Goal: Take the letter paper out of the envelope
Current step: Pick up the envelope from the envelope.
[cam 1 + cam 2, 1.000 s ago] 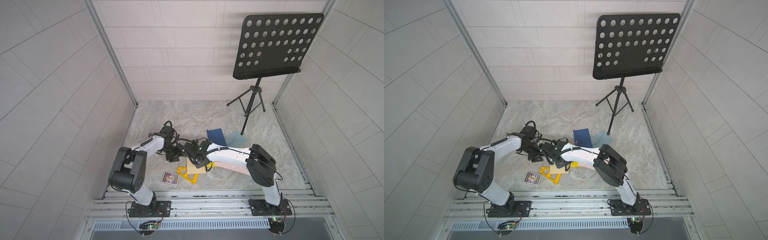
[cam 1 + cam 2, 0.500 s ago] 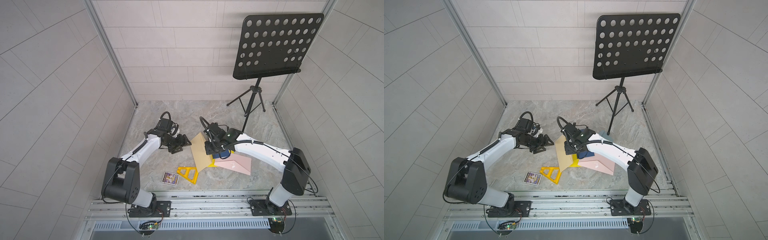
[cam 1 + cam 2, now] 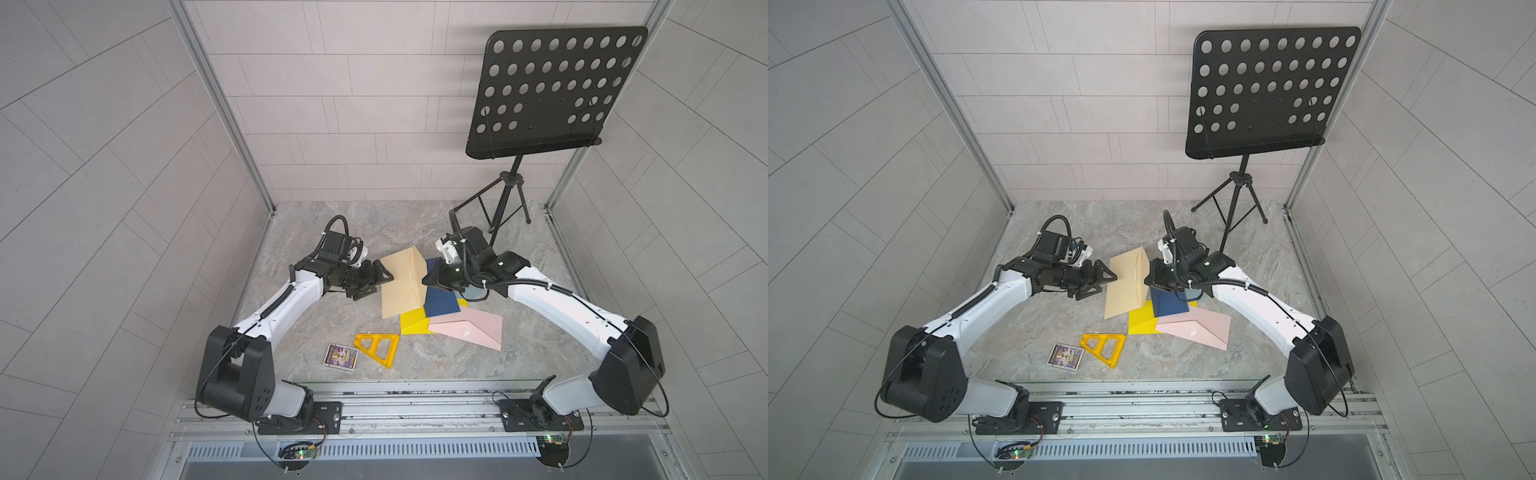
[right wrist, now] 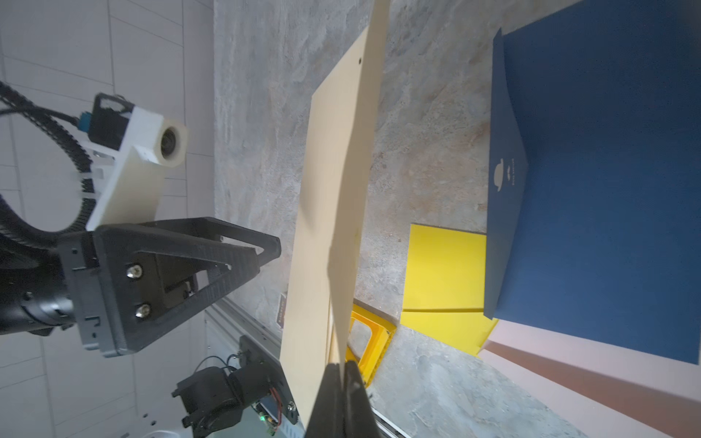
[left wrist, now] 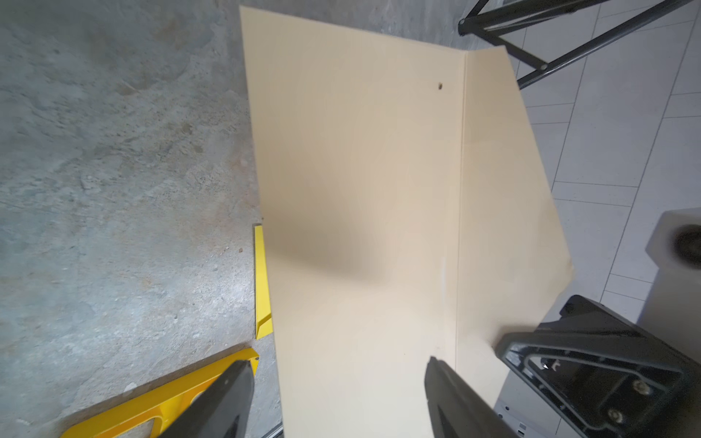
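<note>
Surface: grey marbled tabletop (image 3: 353, 232), with a rail along the near edge.
Room: pale tiled walls (image 3: 332, 124) on three sides; black music stand (image 3: 552, 91) at the far right.
Loose items: blue envelope (image 3: 440, 303), yellow envelope (image 3: 413, 324) and pink envelope (image 3: 469, 328) overlapping at centre; yellow triangle (image 3: 376, 347) and a card (image 3: 341, 356) nearer the rail.
Arms: both reach out from the rail and bend inward, wrists facing each other across the tan envelope (image 3: 399, 286).
Left pincer (image 3: 376, 282): jaws wide apart, holding nothing; its tips are just beside the tan envelope's left edge, and whether they touch it cannot be told.
Right pincer (image 4: 343, 369): jaws pressed together on the slanted side edge of the tan envelope's open flap.
Tan envelope: tilted, flap side raised by the right pincer, beside the blue envelope; whether its low edge rests on the tabletop cannot be told.
Letter paper: not discernible in any view.
</note>
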You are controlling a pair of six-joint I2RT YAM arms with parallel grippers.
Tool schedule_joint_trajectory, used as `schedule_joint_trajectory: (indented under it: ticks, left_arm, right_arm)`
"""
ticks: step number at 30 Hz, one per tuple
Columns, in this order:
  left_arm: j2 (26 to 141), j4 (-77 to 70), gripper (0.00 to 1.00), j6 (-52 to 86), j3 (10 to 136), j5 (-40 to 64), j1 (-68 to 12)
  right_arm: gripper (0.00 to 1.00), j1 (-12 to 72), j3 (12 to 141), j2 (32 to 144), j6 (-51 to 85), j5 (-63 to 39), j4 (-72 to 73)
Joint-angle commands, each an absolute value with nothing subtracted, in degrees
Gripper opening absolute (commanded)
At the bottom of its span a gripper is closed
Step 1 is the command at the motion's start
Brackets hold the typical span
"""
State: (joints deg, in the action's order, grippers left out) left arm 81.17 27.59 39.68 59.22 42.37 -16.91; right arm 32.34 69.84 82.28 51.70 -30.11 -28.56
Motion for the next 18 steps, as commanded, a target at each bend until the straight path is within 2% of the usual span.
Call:
schedule_joint_trajectory:
  ticks: [1, 7, 10, 13, 15, 18]
  left_arm:
    - [79.8, 24.9, 0.79, 41.2, 59.9, 42.0, -17.1]
    - [79.6, 16.5, 0.80, 48.3, 58.0, 42.6, -17.1]
    - [80.1, 11.2, 0.75, 52.3, 57.3, 43.4, -17.3]
    - [80.2, 4.9, 0.55, 57.1, 56.3, 43.8, -17.4]
    - [80.2, 0.3, 0.34, 60.9, 54.9, 44.2, -17.4]
    - [80.2, -8.5, 0.08, 67.3, 52.4, 44.3, -17.5]
  right_arm:
    - [0.00, 30.7, 69.1, 79.8, 58.7, -35.2, -23.3]
    - [0.00, 28.8, 66.2, 78.1, 66.2, -38.4, -16.6]
    - [0.00, 28.5, 65.1, 77.9, 69.4, -39.6, -13.2]
    - [0.00, 28.1, 63.9, 78.0, 72.4, -40.7, -10.1]
    - [0.00, 27.7, 62.8, 77.8, 74.7, -41.2, -7.6]
    - [0.00, 27.0, 61.3, 77.5, 78.2, -41.6, -4.0]
